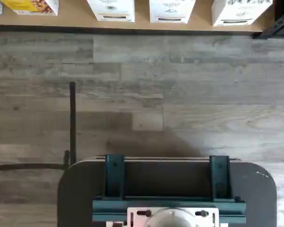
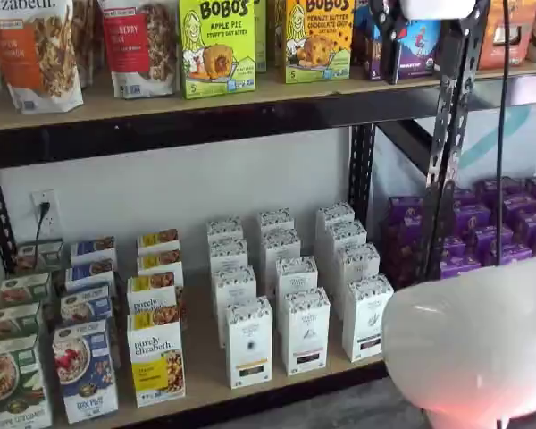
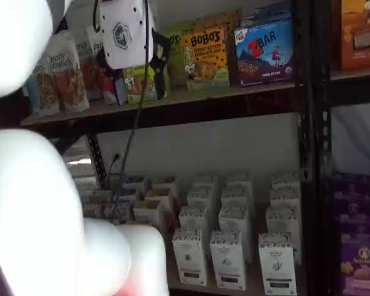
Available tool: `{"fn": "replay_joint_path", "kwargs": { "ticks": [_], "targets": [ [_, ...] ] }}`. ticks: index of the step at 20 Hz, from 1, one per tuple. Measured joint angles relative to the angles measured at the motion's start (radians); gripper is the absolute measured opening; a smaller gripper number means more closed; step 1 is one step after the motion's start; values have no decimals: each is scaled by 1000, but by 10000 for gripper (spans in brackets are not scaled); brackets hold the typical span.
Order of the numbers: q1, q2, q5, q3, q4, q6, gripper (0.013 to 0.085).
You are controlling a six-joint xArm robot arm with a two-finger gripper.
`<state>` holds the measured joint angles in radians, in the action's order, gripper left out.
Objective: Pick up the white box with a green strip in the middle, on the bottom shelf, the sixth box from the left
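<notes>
Gripper point(image 3: 157, 65) in a shelf view, upper left, white body with dark fingers side-on; can't tell if spread or pressed. White box with a green strip point(image 2: 366, 318) stands front row, lower right of the bottom shelf point(image 2: 205, 371). Risk: identical cartons point(image 2: 304, 330) just beside it, easy to grab the wrong one or knock neighbours.

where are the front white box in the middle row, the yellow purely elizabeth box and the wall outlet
white box point(image 2: 304, 331), shelf view, middle of its front face
purely elizabeth box point(image 2: 155, 356), shelf view, front face, on the name
wall outlet point(image 2: 45, 211), shelf view, its cover plate
</notes>
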<state>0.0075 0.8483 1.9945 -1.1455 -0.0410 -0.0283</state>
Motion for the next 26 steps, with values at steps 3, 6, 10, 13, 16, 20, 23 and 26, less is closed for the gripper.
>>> {"fn": "replay_joint_path", "kwargs": {
  "ticks": [3,6,10,13,16,20,23,26],
  "targets": [
    [75,-4,4,-2,83,-37,850],
    [77,0,-11,8,95,-38,850],
    [49,17,-63,57,92,-16,850],
    [2,39,-132,123,84,23,850],
    [-61,52,-200,200,62,76,850],
    [-114,77,-333,336,47,124,850],
    [-130,82,-439,438,54,139,850],
    [-158,79,-546,531,38,166,850]
  ]
}}
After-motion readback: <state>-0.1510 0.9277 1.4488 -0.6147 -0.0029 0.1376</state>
